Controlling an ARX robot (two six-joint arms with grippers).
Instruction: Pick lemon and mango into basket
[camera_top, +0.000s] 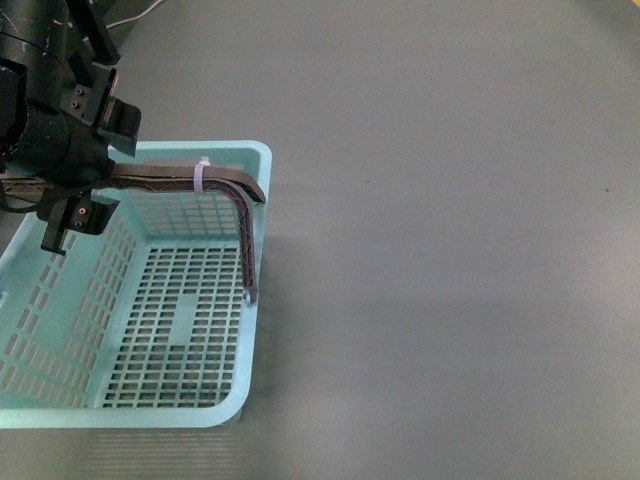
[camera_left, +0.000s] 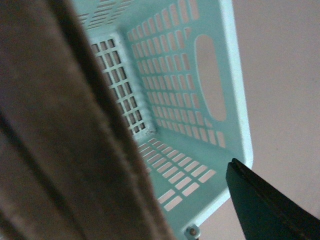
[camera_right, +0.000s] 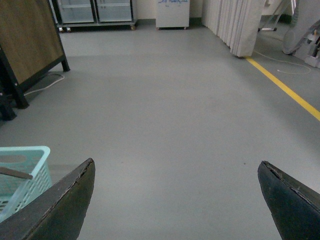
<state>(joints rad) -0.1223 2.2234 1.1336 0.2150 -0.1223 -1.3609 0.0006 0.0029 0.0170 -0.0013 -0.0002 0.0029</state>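
The light turquoise plastic basket with slotted walls stands on the plain grey floor, at about 8 o'clock in the front view, and its slotted bottom is seen through the open top. Its brownish ribbed handle lies along the far rim and bends down at the far right corner. A white zip tie is wrapped around the handle there. The black left hand is at 10 o'clock, over the far left part of the rim. Its jaws are spread, one on each side of the handle. In the left wrist view the handle is very near and blurred, and one dark finger stands apart from it, so this hand is released and grips nothing. From 12 o'clock round to 5 o'clock the front view shows only wide grey floor beside the right edge of the basket. The right hand is also released, with its two dark fingers far apart and only floor between them. In its view, a corner of the basket rim shows beside one finger. A yellow line crosses the floor on the other side, and a brown wooden board stands farther back.
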